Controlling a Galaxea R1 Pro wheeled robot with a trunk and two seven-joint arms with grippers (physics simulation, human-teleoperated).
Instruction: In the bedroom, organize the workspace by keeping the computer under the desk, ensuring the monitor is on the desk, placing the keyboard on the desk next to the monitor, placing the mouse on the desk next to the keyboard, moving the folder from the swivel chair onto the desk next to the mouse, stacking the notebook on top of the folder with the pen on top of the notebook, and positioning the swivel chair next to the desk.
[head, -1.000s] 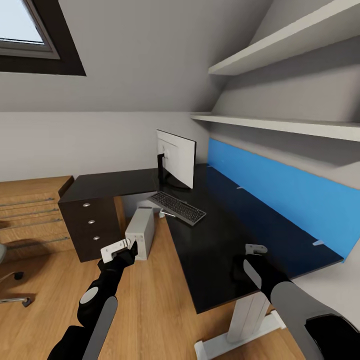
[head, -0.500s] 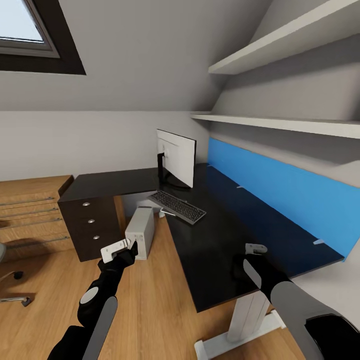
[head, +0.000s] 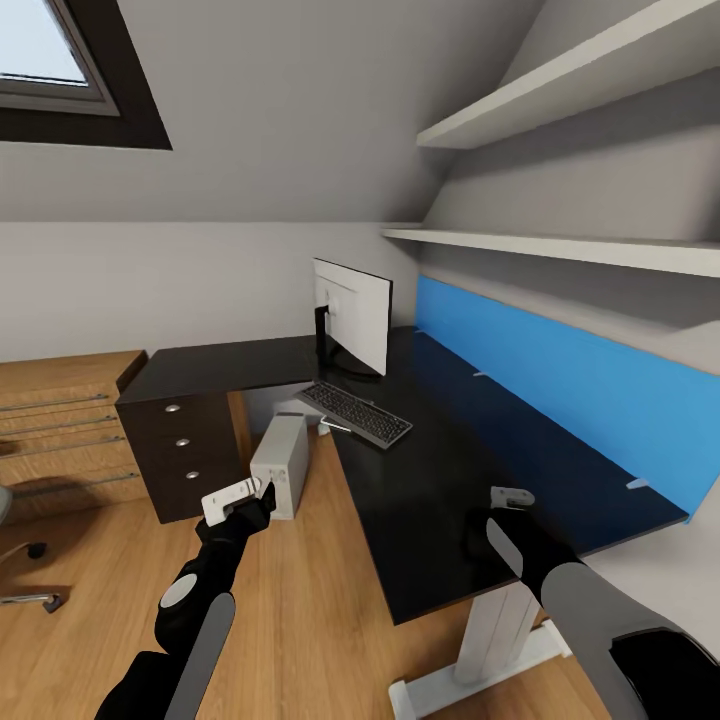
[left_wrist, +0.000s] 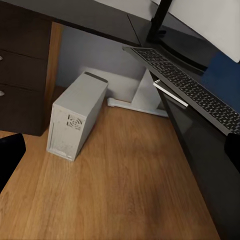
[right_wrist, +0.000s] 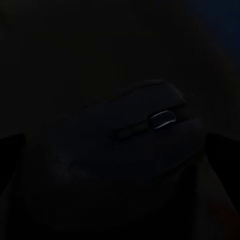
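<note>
Over desk | R gripper angled down, jaws apart astride mouse, maybe touching | L gripper low, state unclear

1. The left arm reaches forward and low, its gripper level at the wrist.
2. The right arm stretches forward, its gripper pointing down.
3. The right jaws stand apart, a dark rounded shape lying between the fingertips.
</note>
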